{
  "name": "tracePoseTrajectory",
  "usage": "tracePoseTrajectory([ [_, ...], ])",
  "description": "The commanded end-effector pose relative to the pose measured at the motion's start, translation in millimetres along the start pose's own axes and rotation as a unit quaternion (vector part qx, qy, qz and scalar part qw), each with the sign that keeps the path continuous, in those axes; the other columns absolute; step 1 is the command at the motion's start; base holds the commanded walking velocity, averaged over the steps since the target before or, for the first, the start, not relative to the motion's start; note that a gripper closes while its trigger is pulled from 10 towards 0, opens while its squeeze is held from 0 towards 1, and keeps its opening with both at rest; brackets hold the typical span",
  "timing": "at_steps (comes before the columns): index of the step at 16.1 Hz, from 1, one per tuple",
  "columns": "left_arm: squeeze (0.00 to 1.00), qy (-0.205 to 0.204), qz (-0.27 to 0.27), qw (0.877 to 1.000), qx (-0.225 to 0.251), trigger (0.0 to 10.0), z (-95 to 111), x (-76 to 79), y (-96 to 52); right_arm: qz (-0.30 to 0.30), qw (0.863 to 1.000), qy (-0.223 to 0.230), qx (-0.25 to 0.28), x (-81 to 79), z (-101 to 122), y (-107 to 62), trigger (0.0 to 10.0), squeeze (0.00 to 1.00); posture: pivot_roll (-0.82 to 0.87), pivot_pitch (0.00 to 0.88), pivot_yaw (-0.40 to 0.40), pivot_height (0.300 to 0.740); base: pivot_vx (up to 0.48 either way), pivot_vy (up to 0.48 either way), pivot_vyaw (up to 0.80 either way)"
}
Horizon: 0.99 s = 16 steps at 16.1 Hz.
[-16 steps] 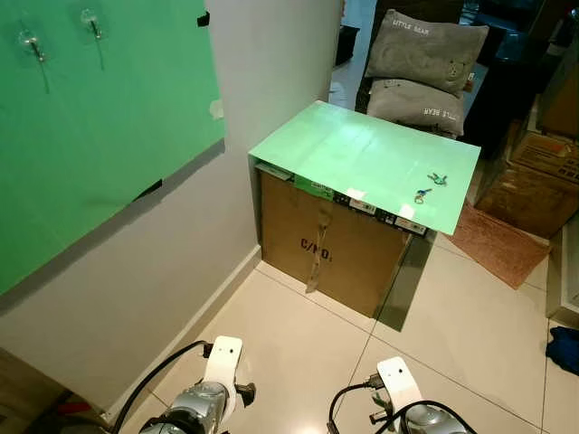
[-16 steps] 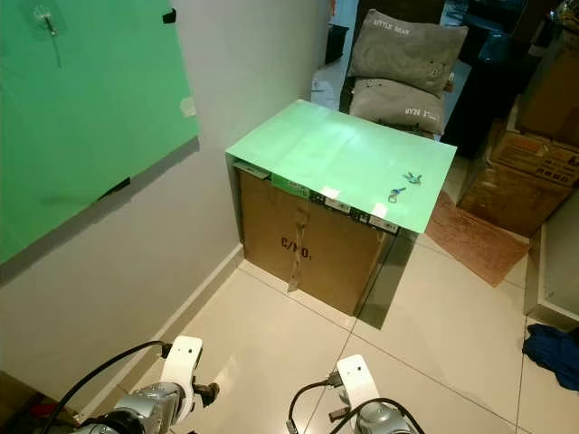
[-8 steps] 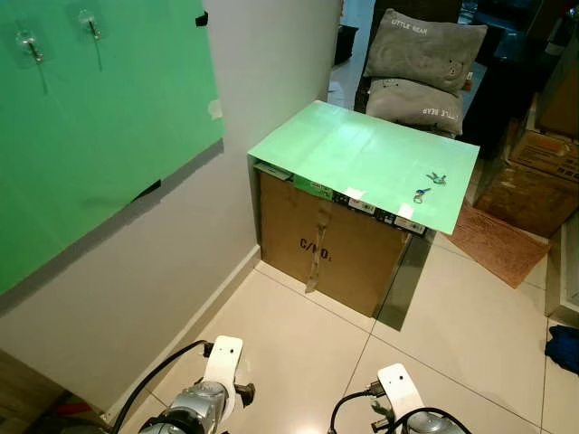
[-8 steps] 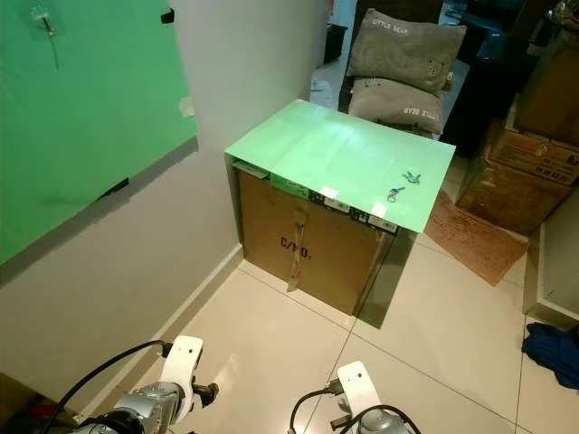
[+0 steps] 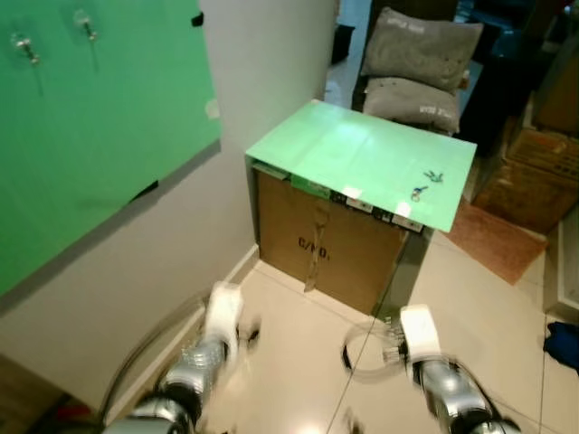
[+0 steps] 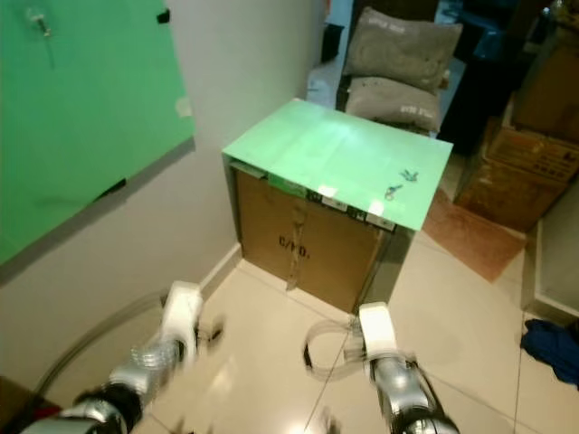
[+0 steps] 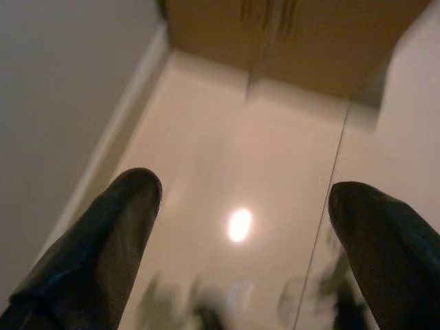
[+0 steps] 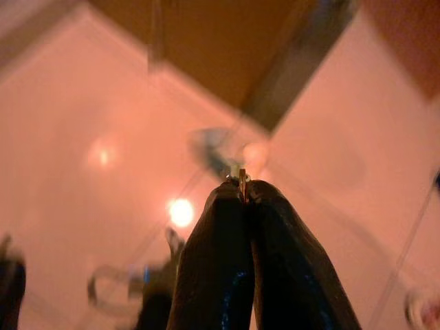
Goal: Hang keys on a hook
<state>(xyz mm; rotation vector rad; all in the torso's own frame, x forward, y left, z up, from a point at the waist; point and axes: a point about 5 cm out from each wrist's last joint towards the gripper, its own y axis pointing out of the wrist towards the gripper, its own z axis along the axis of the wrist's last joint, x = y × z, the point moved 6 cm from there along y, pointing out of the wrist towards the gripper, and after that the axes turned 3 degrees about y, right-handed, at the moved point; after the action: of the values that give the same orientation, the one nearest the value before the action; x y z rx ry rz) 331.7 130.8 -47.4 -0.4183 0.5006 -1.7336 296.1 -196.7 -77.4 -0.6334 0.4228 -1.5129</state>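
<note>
Down low over the floor tiles, the left claw (image 7: pixel 240 240) has its 2 fingers wide apart and holds nothing, and the right claw (image 8: pixel 244 206) is pinched closed on a key. The other keys (image 5: pixel 425 184) lie far ahead on the right side of the green tabletop (image 5: pixel 362 154), so the right arm looks nearer. The 2 hooks (image 5: pixel 23 47) are high on the green wall sheet (image 5: pixel 99 136), far to the left.
</note>
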Motion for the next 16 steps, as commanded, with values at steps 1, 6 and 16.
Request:
tracePoseTrajectory([
  [1, 0.00, -0.024, -0.004, 0.988, 0.155, 10.0, 79, -7.9, -6.0, -0.014, 0.993, 0.015, 0.118, 6.8, 61, 1.4, 0.0, 0.00, 0.03, 0.000, 0.012, 0.740, 0.000, 0.000, 0.00],
  [6, 0.00, 0.007, 0.053, 0.945, 0.323, 10.0, 172, -35.0, -66.1, -0.001, 0.947, 0.019, 0.322, -7.8, 153, -41.1, 0.0, 0.00, 0.03, 0.000, -0.014, 0.740, 0.000, 0.000, 0.00],
  [16, 0.00, 0.003, 0.099, 0.956, 0.276, 10.0, 142, -43.6, -96.5, 0.047, 0.928, 0.052, 0.365, -21.2, 181, -64.9, 0.0, 0.00, 0.07, 0.000, -0.018, 0.740, 0.000, 0.000, 0.59],
])
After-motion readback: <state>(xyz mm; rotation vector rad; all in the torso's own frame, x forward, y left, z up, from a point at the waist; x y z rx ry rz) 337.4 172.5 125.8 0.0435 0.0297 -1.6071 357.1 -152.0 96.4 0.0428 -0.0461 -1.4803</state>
